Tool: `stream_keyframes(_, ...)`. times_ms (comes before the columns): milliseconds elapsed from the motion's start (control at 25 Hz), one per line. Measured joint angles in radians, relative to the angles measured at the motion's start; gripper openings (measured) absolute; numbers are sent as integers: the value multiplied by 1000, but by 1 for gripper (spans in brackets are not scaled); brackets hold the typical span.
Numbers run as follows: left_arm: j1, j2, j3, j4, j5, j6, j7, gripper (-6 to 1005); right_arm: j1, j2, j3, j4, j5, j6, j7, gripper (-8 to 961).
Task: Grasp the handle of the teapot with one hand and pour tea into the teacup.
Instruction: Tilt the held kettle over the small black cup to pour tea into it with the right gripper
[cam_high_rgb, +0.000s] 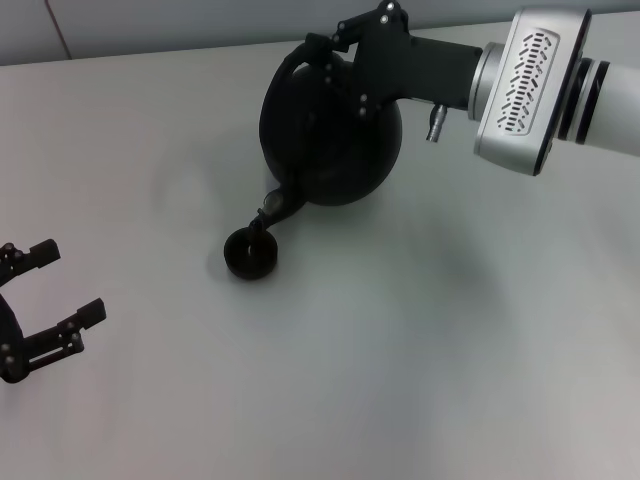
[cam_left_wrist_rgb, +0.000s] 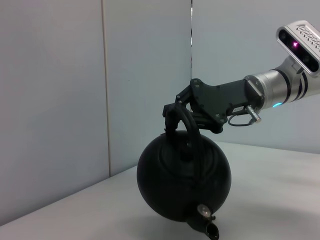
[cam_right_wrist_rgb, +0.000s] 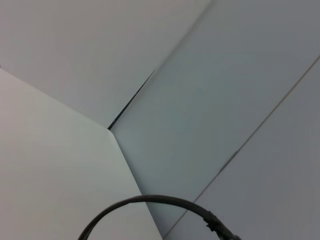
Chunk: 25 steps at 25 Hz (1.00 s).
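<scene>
At about eight o'clock in the head view, the left gripper (cam_high_rgb: 62, 283) sits parked low over the white table (cam_high_rgb: 420, 380), its two fingers spread apart and holding nothing, well away from the work.

Moving rightward, the teacup (cam_high_rgb: 250, 253) stands upright on the table at roughly seven o'clock from the pot's belly. The teapot (cam_high_rgb: 330, 135) is off the table and tipped forward, its spout (cam_high_rgb: 280, 205) angled down so that the tip hangs just above the cup's rim, at about one o'clock from the cup. The left wrist view confirms the tilt: the round black body (cam_left_wrist_rgb: 184, 180) leans with the spout (cam_left_wrist_rgb: 206, 220) pointing downward at the lowest part of the pot, clear of the tabletop.

Further right, the right gripper (cam_high_rgb: 335, 45) is clamped on the handle (cam_high_rgb: 290, 65), reaching in from three o'clock on its silver-grey arm; in the left wrist view its fingers (cam_left_wrist_rgb: 172, 112) close around the top of the black hoop (cam_left_wrist_rgb: 192, 131).

By my reading, the grasp and lift are done and the pour is in hand. No stream of tea can be made out, so whether liquid has reached the cup cannot be told. What remains is finishing the pour, righting the pot and setting it down.
</scene>
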Motion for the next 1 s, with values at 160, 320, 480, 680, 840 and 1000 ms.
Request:
stream_keyframes(160,0,0,0,-1,-1,0,3,843,1,2,-3,3,0,1,-22,143)
stream_keyframes(320,0,0,0,-1,-1,-1,3,843,2,3,-3,7,0,1,-36,146)
stream_keyframes(480,0,0,0,0,-1,-1,2,843,1,3,1,11,4,1,-34,150)
stream_keyframes(680,0,0,-7,0,-1,4,2,843,-13,2,4,24,70,-1,43,153)
stream_keyframes(840,0,0,-10,1,-2,7,2,843,-37,1,8,25,107,1,149,157)
stream_keyframes(1000,0,0,-10,1,-2,8,3,843,-78,-2,14,20,172,5,321,160)
